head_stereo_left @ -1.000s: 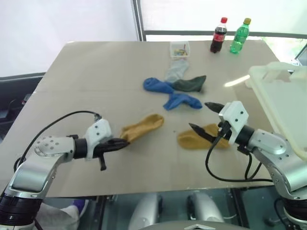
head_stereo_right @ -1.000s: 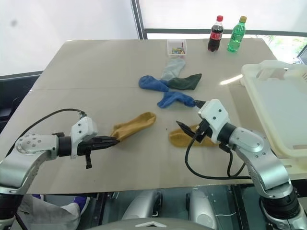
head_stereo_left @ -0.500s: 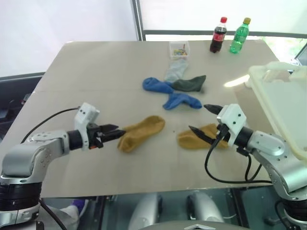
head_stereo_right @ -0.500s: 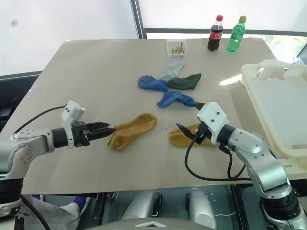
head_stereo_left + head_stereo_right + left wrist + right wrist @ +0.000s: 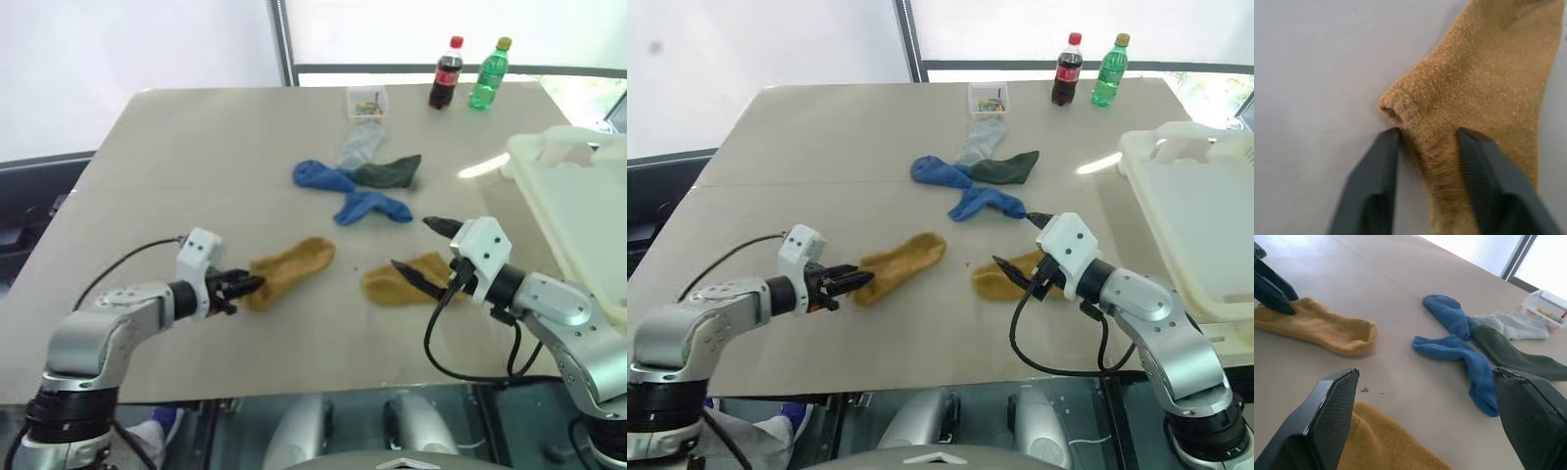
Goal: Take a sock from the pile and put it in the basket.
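Observation:
A mustard-yellow sock (image 5: 294, 264) lies flat on the table's near left. My left gripper (image 5: 250, 285) is at its near end. In the left wrist view the two fingers (image 5: 1376, 166) are still apart, on either side of this sock's edge. A second mustard sock (image 5: 397, 284) lies to its right, and my right gripper (image 5: 411, 244) hovers over it, open and empty. Farther back is the pile: blue socks (image 5: 323, 176), a dark green one (image 5: 387, 171) and a pale grey one (image 5: 361, 145). The white basket (image 5: 549, 147) stands at the table's right edge.
A small clear box of coloured bits (image 5: 367, 100), a cola bottle (image 5: 447, 73) and a green bottle (image 5: 490, 73) stand along the far edge. My left arm's black cable (image 5: 127, 257) loops over the near left of the table.
Earlier my left gripper was nearly shut at the mustard sock's end; it has since rolled and opened, and is now closing on it. The right arm has kept still.

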Controlling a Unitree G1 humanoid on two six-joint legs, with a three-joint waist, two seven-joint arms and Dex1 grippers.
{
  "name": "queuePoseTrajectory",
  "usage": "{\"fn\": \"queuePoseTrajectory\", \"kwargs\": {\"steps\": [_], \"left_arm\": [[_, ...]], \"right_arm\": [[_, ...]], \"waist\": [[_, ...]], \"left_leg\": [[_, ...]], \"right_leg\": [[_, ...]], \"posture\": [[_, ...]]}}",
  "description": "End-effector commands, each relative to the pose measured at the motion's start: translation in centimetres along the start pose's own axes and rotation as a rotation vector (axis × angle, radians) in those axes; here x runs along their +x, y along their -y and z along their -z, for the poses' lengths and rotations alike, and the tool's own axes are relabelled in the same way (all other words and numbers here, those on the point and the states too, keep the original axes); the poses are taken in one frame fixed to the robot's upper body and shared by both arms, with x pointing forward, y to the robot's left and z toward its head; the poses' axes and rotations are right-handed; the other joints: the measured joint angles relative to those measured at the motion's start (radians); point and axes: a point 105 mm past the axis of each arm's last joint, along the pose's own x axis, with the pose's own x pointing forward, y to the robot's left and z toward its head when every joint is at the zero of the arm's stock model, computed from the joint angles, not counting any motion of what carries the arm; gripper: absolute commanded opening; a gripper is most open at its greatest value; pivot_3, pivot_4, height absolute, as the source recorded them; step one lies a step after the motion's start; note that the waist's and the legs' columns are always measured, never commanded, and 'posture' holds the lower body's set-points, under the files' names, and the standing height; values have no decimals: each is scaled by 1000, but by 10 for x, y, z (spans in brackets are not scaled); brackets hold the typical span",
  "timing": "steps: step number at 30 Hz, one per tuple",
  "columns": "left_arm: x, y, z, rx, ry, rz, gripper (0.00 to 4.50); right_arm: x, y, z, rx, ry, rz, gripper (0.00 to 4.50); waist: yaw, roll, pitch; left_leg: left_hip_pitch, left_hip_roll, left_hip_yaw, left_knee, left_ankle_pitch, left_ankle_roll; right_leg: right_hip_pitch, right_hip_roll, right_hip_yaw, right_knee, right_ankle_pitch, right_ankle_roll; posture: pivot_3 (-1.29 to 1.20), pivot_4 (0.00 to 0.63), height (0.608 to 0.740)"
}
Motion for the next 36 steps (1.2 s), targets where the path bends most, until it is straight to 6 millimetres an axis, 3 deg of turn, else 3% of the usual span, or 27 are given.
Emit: {"fn": "queuePoseTrajectory", "kwargs": {"steps": [1,4,6,11,16,19,22,26,29,32,36], "left_arm": [[9,11,0,-95,4,97,61],[7,4,-4,-151,32,103,61],[-5,5,-19,-243,101,183,61],[-58,17,-65,-315,212,421,61],[-100,22,-82,-280,175,484,61],[-118,39,-92,-215,68,545,61],[-110,49,-97,-185,12,591,61],[-50,62,-74,-177,-132,571,61],[-20,70,-51,-171,-190,561,61],[-20,71,-64,-263,-87,639,61],[-46,48,-81,-322,19,608,61]], "right_arm": [[-4,3,-15,-43,45,11,4500],[-3,4,-16,-46,46,15,4500],[-3,6,-17,-43,48,22,4500],[-4,11,-17,-36,50,37,4500],[-4,13,-16,-29,57,47,4500],[-3,13,-10,-21,55,52,4500],[-4,14,-7,-20,55,58,4500],[-9,16,-3,-23,47,90,4500],[-16,14,-2,-24,37,113,4500],[-25,12,-1,-25,18,135,4500],[-30,10,2,-16,9,151,4500]], "waist": [[1,0,0],[-1,0,0],[-5,0,0],[-11,-6,3],[-12,-7,4],[-13,-9,5],[-5,-6,6],[6,-4,5],[-7,-7,7],[-13,-7,7],[-17,-7,7]], "left_leg": [[0,0,0,0,0,0],[0,0,0,0,0,0],[0,0,0,0,0,0],[-2,0,-2,0,1,-1],[-2,0,0,0,3,-5],[-2,0,-1,-1,3,-5],[-2,-1,-1,0,3,-5],[-1,-2,-1,0,3,-4],[-4,-1,0,0,3,-5],[-5,0,2,0,3,-5],[-5,1,3,0,4,-6]], "right_leg": [[0,0,0,0,0,0],[0,0,0,0,0,0],[0,0,0,0,0,0],[-2,1,-2,0,0,0],[-2,1,0,-1,0,0],[-2,2,-1,-1,0,0],[-2,0,-1,-1,0,0],[-1,-1,-2,0,0,0],[-3,1,0,1,0,0],[-5,2,4,0,0,0],[-8,4,5,2,0,0]], "posture": [[0,150,740],[0,150,740],[0,150,740],[0,150,740],[0,150,740],[0,150,740],[0,150,740],[0,150,740],[0,150,740],[0,150,740],[0,150,740]]}}
